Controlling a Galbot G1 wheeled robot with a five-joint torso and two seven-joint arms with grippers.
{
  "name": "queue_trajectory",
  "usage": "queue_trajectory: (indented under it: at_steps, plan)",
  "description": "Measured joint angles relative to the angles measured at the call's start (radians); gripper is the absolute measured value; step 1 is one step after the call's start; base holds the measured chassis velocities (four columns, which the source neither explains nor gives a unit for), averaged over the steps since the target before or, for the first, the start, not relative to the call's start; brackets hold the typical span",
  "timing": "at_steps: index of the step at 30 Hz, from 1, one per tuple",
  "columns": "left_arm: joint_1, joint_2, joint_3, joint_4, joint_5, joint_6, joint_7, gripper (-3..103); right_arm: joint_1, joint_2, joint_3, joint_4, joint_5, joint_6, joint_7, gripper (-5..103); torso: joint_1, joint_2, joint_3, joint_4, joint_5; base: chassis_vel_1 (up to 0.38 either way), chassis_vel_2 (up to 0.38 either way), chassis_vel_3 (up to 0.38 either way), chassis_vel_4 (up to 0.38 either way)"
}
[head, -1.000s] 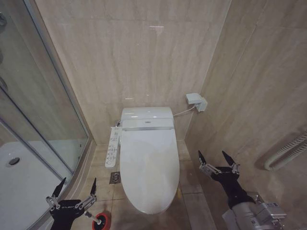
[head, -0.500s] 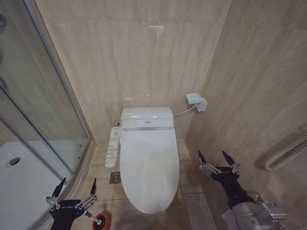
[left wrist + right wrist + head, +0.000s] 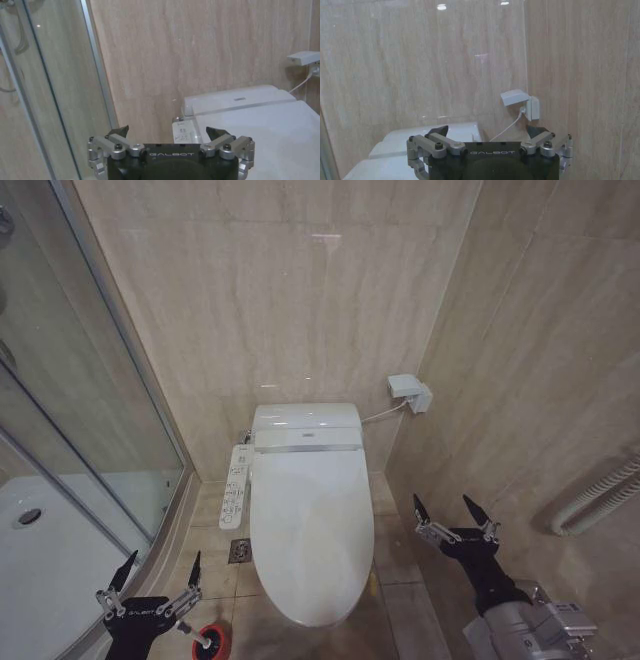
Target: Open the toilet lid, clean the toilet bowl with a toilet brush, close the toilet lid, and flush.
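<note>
Either side of the shut toilet lid [image 3: 308, 525], left gripper [image 3: 160, 570] and right gripper [image 3: 451, 512], fingers spread, empty.

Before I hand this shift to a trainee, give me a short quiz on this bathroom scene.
1. True or false: the toilet lid is down.
2. Which pincer hangs nearest the red cup holder? A) left pincer B) right pincer
3. Fill in: both pincers are ____.

Key: 1 true; 2 A; 3 open.
</note>
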Motion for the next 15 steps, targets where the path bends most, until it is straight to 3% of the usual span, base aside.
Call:
queue_trajectory:
  at_steps: [15]
  plan:
    - [0.000, 0.000, 0.000, 0.000, 0.000, 0.000, 0.000, 100, 0.000, 0.000, 0.000, 0.000, 0.000, 0.000, 0.000, 100, 0.000, 0.000, 0.000, 0.0000, 0.0000, 0.000, 0.000, 0.000, 0.000]
